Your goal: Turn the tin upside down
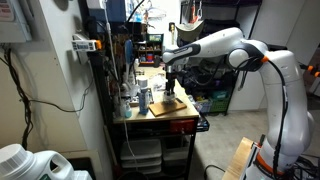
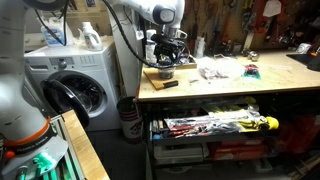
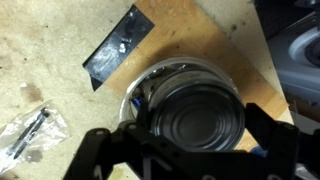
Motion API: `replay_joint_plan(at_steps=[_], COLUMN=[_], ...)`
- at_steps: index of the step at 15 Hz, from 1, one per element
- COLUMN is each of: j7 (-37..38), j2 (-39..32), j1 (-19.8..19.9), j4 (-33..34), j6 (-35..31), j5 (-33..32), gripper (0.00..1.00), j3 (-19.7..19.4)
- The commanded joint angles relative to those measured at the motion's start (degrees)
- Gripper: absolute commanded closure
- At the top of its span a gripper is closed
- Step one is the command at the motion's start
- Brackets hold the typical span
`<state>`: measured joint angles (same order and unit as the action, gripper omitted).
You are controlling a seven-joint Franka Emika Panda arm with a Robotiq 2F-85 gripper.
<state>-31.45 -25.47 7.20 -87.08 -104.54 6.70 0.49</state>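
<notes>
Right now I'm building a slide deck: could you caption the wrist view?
Gripper holds the round metal tin on a wooden board.

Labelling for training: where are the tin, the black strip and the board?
tin (image 3: 198, 115), wrist view, centre of its ribbed face.
black strip (image 3: 118, 45), wrist view, its middle.
board (image 3: 215, 40), wrist view, bare wood near its corner.
</notes>
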Motion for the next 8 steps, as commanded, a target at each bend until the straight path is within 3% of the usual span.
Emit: replay_joint_plan(at_steps=[1,8], j7=[0.99,0.51], j2=[-0.38,-0.22], j1=[-0.3,-0.6], j4=[0.71,0.34], j6=[1.6,-0.32], j5=[-1.82,-3.66], gripper=[0.31,0.31], j3=[0.4,0.51])
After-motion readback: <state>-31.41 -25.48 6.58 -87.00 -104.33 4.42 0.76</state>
